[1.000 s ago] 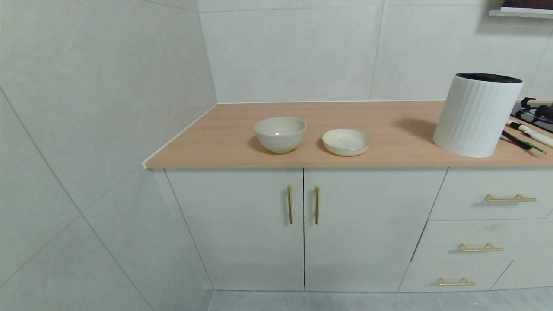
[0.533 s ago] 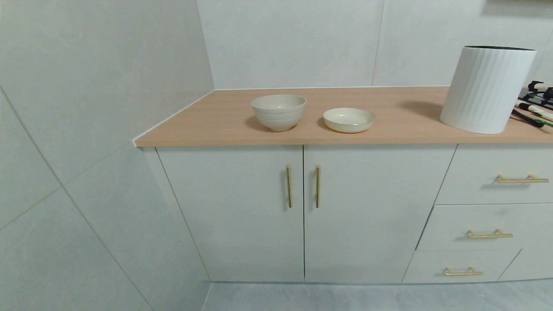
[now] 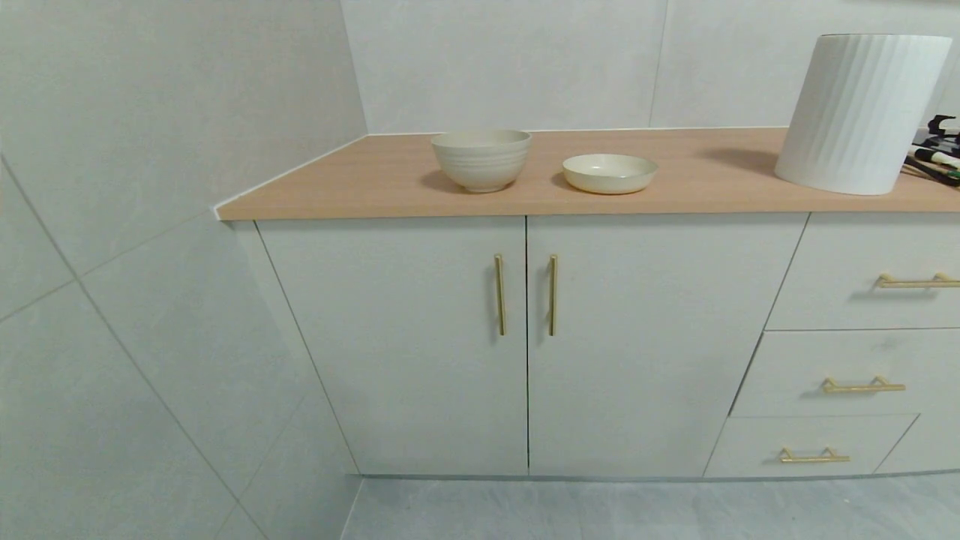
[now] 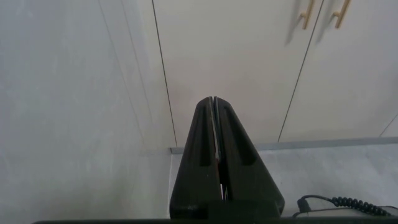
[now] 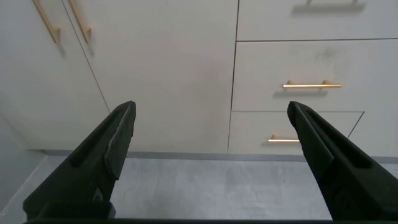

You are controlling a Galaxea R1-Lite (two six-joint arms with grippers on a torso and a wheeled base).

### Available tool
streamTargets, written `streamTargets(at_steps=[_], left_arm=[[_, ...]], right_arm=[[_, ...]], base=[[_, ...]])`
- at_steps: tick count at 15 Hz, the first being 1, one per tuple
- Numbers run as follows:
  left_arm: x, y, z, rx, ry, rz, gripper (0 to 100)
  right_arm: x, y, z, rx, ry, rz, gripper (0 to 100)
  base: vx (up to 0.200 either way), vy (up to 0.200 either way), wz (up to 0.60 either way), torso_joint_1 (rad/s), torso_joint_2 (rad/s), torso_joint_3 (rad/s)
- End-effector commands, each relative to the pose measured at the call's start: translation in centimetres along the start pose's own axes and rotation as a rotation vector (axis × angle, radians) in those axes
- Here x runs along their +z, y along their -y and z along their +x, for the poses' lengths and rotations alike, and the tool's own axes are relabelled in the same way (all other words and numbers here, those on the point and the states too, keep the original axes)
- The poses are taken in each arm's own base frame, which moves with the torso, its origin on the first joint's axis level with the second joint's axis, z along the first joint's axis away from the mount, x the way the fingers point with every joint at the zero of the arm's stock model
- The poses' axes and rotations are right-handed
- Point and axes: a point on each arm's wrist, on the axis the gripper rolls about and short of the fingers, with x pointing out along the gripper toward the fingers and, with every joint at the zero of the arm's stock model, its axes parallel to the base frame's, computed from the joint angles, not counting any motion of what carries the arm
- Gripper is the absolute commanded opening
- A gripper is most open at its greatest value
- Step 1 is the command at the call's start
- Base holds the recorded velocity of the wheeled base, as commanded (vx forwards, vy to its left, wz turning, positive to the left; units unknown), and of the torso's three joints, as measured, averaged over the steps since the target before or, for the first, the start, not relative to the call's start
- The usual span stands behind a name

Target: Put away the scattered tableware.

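Nothing stowed yet: bowl point(image 3: 481, 159), dish point(image 3: 609, 172) on surface point(image 3: 360, 187); cupboard point(image 3: 420, 337) closed. Left pincer point(image 4: 213, 102) closed, empty; right pincer point(image 5: 210, 107) spread wide, empty.

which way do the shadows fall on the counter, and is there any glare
Head view: the bowl, the shallow dish and the white ribbed container each cast a soft shadow to their left on the countertop, so the light likely comes from the right; no glare spots. Left wrist view: the door handles throw soft shadows on the door beside them.
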Motion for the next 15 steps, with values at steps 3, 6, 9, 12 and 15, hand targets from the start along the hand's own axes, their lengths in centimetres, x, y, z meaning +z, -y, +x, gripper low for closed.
streamTargets(at_steps=[3,6,9,12,15], left_arm=[[-0.01,0.00,0.00,0.000,0.000,0.000,0],[-0.01,0.00,0.00,0.000,0.000,0.000,0],[-0.01,0.00,0.00,0.000,0.000,0.000,0],[-0.01,0.00,0.00,0.000,0.000,0.000,0],[0.00,0.00,0.01,0.000,-0.002,0.000,0]], right_arm=[[0.00,0.00,0.01,0.000,-0.001,0.000,100],[0.00,0.00,0.01,0.000,-0.001,-0.002,100],[0.00,0.00,0.01,0.000,-0.001,-0.002,100],[0.00,0.00,0.01,0.000,-0.001,-0.003,100],[0.04,0.00,-0.01,0.000,0.000,-0.029,100]], base=[[0.000,0.000,0.00,0.000,0.00,0.000],[0.000,0.000,0.00,0.000,0.00,0.000],[0.000,0.000,0.00,0.000,0.00,0.000],[0.000,0.000,0.00,0.000,0.00,0.000],[0.000,0.000,0.00,0.000,0.00,0.000]])
